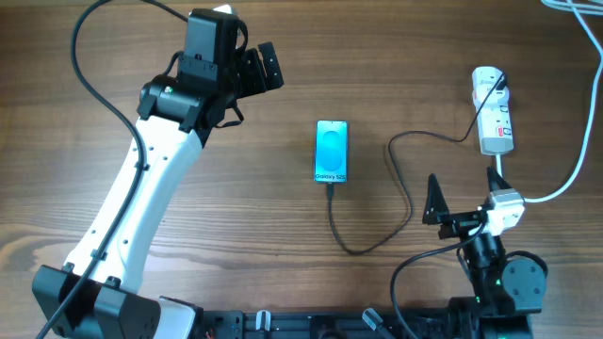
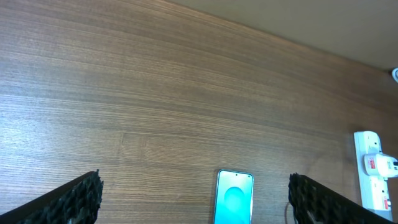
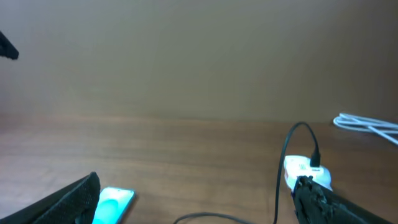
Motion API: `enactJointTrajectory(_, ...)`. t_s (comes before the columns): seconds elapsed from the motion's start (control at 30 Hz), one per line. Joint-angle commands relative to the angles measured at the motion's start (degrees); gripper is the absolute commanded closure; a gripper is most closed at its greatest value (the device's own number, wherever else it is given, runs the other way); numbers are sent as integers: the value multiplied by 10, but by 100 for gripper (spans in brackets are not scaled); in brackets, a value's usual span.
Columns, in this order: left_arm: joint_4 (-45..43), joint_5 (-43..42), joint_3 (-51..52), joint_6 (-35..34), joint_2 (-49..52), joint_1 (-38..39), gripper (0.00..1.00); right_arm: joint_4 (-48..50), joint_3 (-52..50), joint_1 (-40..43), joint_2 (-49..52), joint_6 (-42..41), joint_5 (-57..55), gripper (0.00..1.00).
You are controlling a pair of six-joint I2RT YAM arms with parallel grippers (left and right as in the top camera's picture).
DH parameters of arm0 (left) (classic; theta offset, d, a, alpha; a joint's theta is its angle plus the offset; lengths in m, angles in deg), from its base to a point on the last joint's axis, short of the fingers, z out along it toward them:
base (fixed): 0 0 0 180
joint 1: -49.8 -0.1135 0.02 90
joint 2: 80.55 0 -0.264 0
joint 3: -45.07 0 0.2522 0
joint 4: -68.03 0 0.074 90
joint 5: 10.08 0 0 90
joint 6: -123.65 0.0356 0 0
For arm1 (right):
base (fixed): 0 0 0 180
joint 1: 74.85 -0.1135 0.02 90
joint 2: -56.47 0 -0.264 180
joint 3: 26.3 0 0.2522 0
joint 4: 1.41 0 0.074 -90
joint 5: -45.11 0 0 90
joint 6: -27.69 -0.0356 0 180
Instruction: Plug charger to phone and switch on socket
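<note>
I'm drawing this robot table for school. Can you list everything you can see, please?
Flat rectangular smartphone: one, bright cyan screen, middle of the table.
Thin charger cable: one, black, loops from the phone's near end across to the power strip.
Narrow power strip: one, white, far right.
Thick power lead: one, white, along the right edge.
Wooden table: one, brown, under everything.
Left gripper: one, black, open and empty, far left of the phone.
Right gripper: one, black, open and empty, just nearer than the strip.
</note>
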Motion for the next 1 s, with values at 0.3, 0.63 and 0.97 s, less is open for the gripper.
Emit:
enactJointTrajectory(0.3, -1, 5, 3, 11, 2, 2, 0, 59, -77, -9, -9, 50, 3, 0)
enactJointTrajectory(0.63, -1, 5, 3, 11, 2, 2, 0, 53, -77, -9, -9, 53, -28, 0)
enactJointTrajectory(0.97, -1, 5, 3, 11, 2, 2, 0, 53, -77, -20, -9, 43, -32, 0)
